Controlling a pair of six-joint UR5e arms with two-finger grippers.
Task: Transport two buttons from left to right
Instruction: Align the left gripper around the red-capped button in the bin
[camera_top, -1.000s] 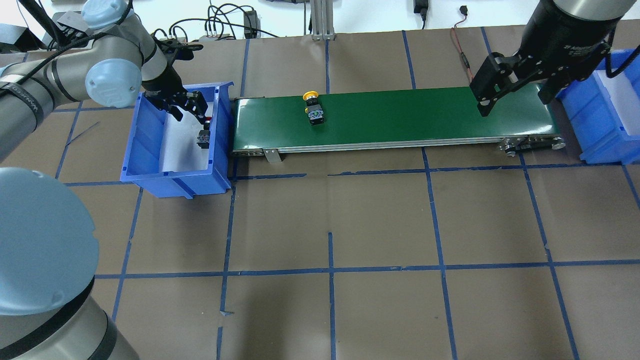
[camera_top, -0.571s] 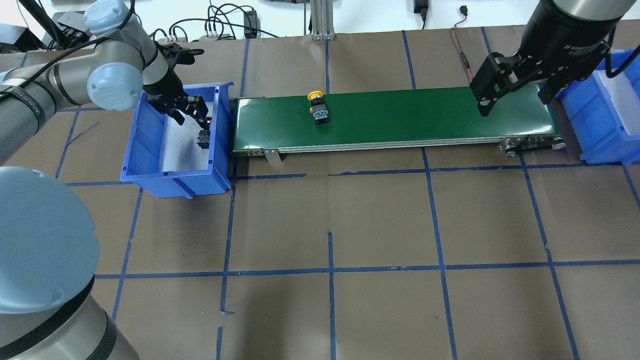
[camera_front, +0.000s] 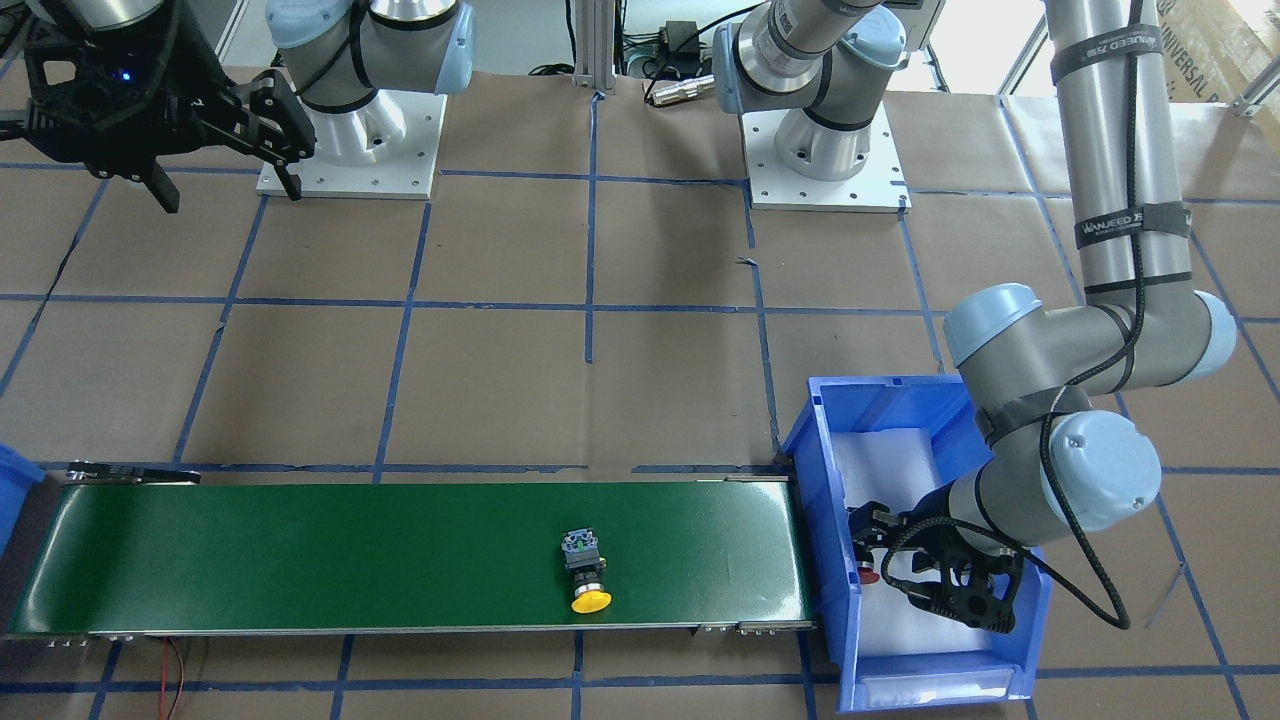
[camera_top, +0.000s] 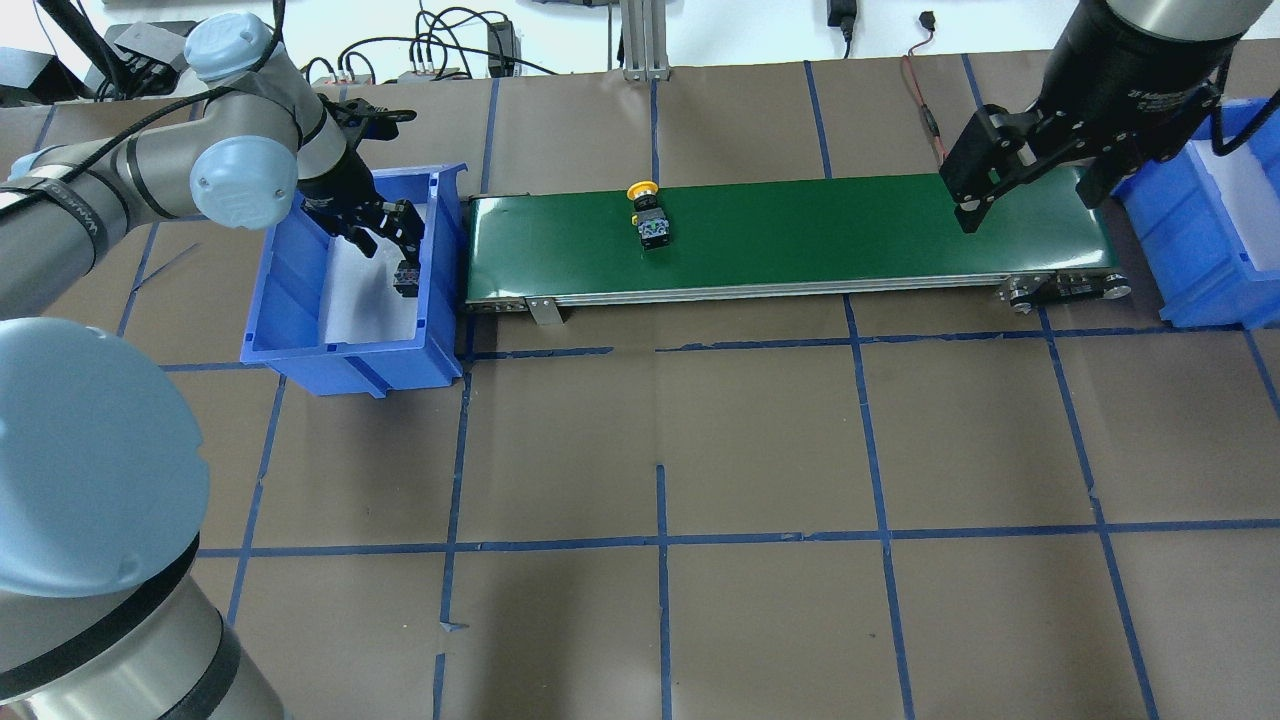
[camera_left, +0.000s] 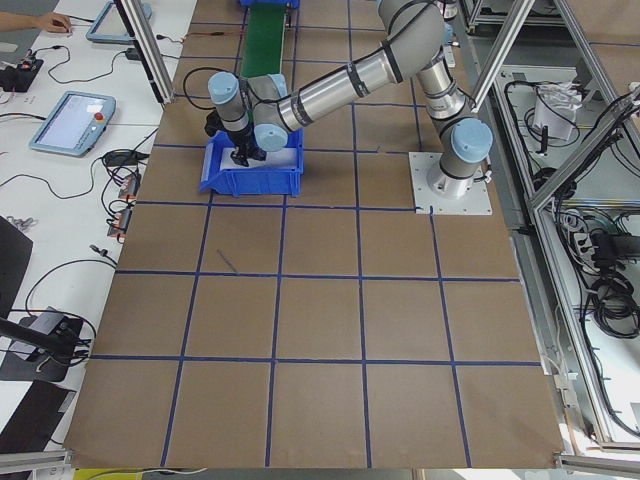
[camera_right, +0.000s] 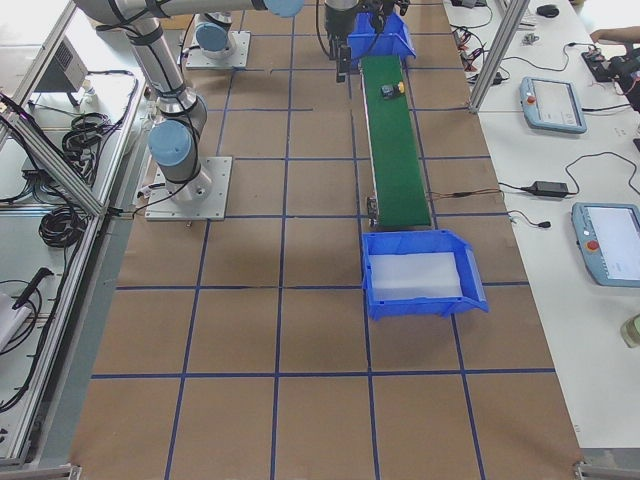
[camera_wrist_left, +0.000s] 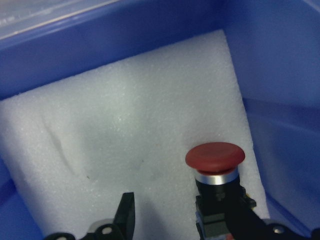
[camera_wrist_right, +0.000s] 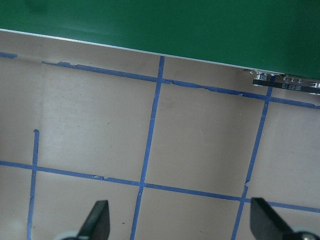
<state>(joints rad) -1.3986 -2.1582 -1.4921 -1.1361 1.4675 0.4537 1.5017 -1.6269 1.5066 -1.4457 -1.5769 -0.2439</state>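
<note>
Straddling the red-capped black push-button switch (camera_wrist_left: 216, 180) in the blue plastic bin (camera_wrist_left: 280, 60), left gripper (camera_wrist_left: 180, 210) spread. Sits off-centre between the fingers (camera_wrist_left: 126, 215), cap pointing away.

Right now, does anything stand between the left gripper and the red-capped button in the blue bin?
Nothing visible does. The red-capped black-bodied push-button rests on white foam within the left gripper's open jaws, nearer one side.

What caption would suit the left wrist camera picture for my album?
Red-capped button on white foam in a blue bin, between open fingers.
</note>
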